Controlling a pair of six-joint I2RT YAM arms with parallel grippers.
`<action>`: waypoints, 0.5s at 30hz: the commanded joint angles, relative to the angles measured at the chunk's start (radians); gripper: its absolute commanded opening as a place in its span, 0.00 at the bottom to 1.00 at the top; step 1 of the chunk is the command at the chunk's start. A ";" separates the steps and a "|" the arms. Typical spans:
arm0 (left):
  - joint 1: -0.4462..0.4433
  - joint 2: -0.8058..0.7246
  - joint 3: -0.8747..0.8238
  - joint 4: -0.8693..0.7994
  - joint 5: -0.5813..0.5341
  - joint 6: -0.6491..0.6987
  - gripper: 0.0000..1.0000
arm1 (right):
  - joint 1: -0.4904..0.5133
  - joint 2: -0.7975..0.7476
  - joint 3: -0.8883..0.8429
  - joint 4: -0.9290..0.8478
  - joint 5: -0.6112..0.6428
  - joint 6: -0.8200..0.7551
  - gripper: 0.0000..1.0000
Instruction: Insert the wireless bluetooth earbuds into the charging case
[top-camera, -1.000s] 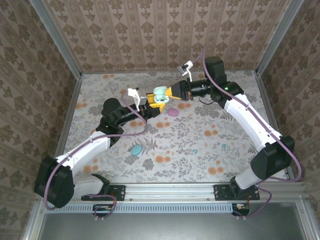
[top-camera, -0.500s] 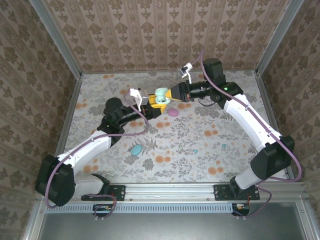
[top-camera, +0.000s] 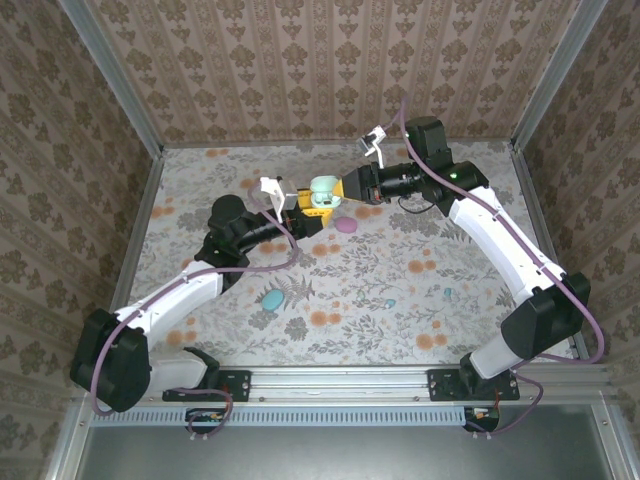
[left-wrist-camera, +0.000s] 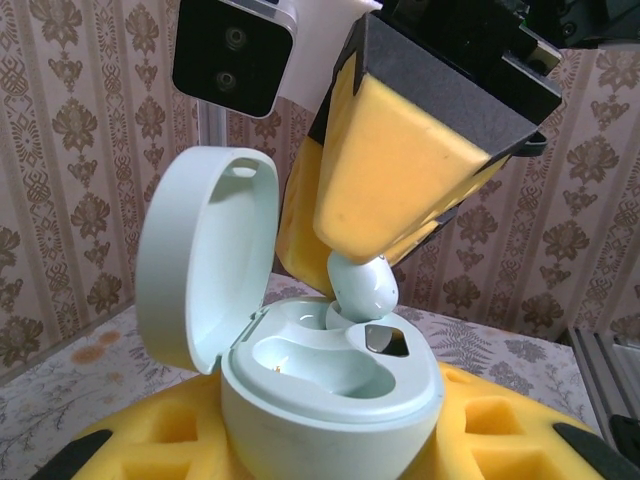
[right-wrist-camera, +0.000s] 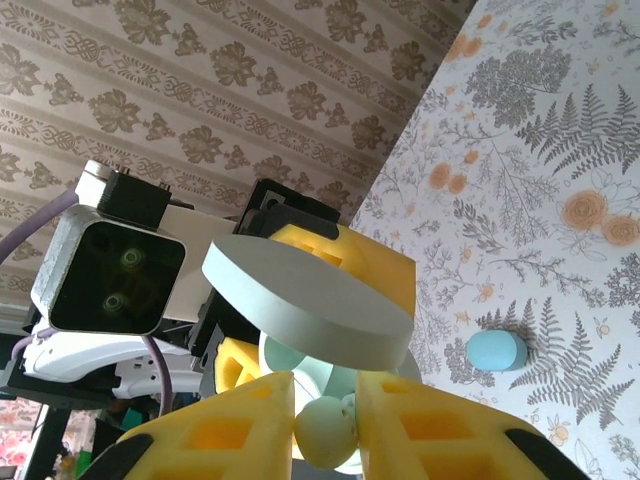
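Mint earbud (left-wrist-camera: 362, 287) upright in right hand (right-wrist-camera: 325, 428), lower end entering open case (left-wrist-camera: 330, 400), left hand (top-camera: 303, 210) gripping case

The left gripper (top-camera: 308, 207) is holding the charging case (top-camera: 322, 189) still — near the right gripper (top-camera: 343, 186) and its earbud (left-wrist-camera: 362, 287).

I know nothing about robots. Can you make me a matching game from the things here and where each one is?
1 mint charging case
2 mint earbud
3 pink oval case
4 blue oval case

A on the table beside the left arm
B pinched in the right tool
C held open in the left tool
D on the table close to both tools

Pairs: 1-C, 2-B, 3-D, 4-A
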 joint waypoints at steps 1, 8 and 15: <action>-0.005 -0.010 0.040 0.081 0.010 -0.013 0.34 | 0.005 0.006 0.021 -0.061 0.050 -0.006 0.27; -0.006 -0.005 0.043 0.080 0.010 -0.016 0.34 | 0.012 0.001 0.039 -0.067 0.126 0.019 0.32; -0.007 -0.001 0.044 0.073 0.004 -0.010 0.34 | 0.014 -0.012 0.047 -0.072 0.136 0.030 0.38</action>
